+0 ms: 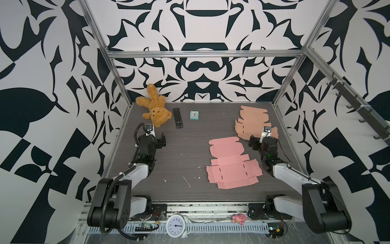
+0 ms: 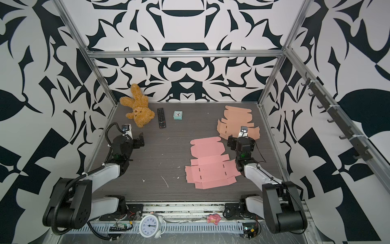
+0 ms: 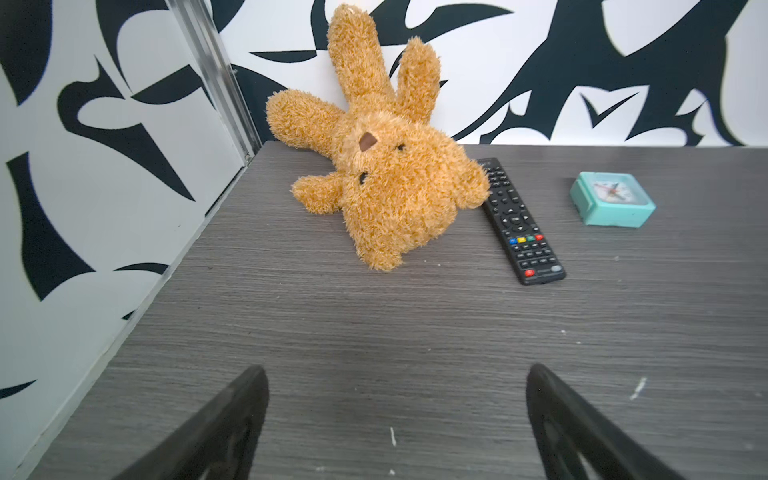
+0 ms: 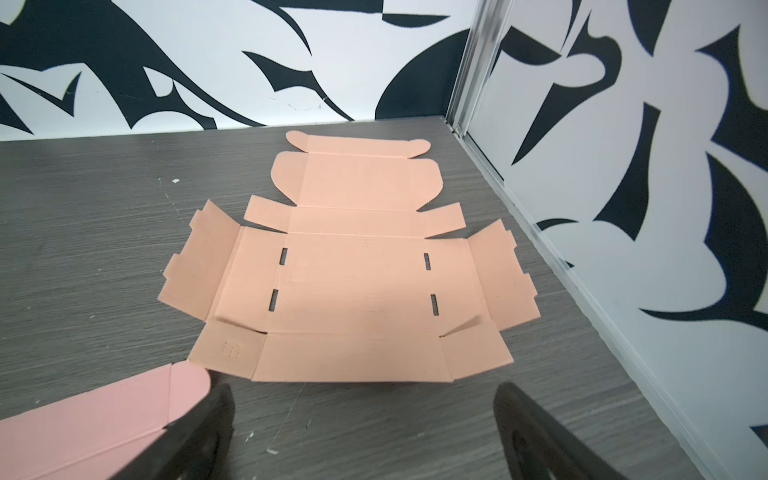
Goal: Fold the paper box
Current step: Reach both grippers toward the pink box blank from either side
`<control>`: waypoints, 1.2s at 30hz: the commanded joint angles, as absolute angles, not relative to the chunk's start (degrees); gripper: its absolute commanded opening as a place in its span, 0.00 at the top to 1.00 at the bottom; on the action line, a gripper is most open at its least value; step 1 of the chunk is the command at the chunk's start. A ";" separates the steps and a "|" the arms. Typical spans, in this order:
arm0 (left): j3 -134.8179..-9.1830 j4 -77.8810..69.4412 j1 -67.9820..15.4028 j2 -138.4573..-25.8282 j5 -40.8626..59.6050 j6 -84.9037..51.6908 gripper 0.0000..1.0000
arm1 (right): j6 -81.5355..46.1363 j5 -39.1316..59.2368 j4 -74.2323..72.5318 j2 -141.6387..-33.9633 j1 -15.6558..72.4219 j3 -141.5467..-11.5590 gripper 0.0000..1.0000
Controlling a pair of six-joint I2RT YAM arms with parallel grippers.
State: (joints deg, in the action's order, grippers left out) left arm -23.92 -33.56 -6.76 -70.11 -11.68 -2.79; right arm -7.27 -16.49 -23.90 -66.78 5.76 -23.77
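Pink box blank: unfolded, flat, four slots in base panel, rounded lid flaps at far end; right of remote, nearer front. Peach blank: unfolded, side flaps slightly raised; far right of remote.

A robot test cell — aluminium frame, patterned walls, two arms.

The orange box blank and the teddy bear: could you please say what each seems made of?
Orange box blank: probably thin matte cardboard, given its die-cut slots and creased fold lines. Teddy bear: soft plush, apparently synthetic fur, with shaggy tan fibres.
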 commanded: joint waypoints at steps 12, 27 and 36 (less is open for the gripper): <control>-40.02 1.39 -15.94 -65.40 14.77 -23.79 0.01 | -23.95 0.07 18.79 -58.18 6.45 -36.50 0.01; -47.37 -2.48 -33.28 -84.64 26.34 -40.66 0.01 | -28.69 8.18 24.77 -55.35 20.11 -34.91 0.01; -48.81 -10.16 -35.87 -94.23 26.37 -46.90 0.01 | -30.94 10.60 20.87 -47.40 23.65 -30.47 0.01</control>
State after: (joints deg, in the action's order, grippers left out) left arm -47.83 -5.56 -35.53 -92.66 25.87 -43.07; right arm -29.87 9.04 22.92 -48.56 22.87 -31.16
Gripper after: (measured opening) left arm 0.992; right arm 0.995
